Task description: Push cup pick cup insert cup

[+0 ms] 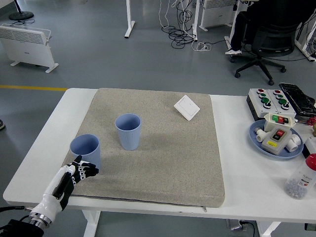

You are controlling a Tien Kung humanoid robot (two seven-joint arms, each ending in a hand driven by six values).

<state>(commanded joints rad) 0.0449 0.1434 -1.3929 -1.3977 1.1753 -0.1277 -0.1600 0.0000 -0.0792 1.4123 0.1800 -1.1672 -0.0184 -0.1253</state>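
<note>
1. The left hand point(69, 178) comes in from the bottom left corner and reaches up over the near edge of the white table point(44, 133).
2. Its wrist is low by the table edge, and the hand points up and to the right.
3. The fingers point(88, 171) are a little bent and loosely spread. They hold nothing.
4. The fingertips sit just in front of the near blue cup point(86, 151), very close to its lower part. I cannot tell if they touch it.
5. That cup stands upright near the left front corner of the grey mat point(163, 158).
6. A second blue cup point(128, 131) stands upright on the mat too, up and to the right of the first one, a little apart from it.
7. A small white square plate point(186, 107) lies flat near the far side of the mat.
8. On the right side of the table there is a blue dish point(256, 134) with button boxes in it, and a clear bottle point(300, 178) with a red cap.
</note>
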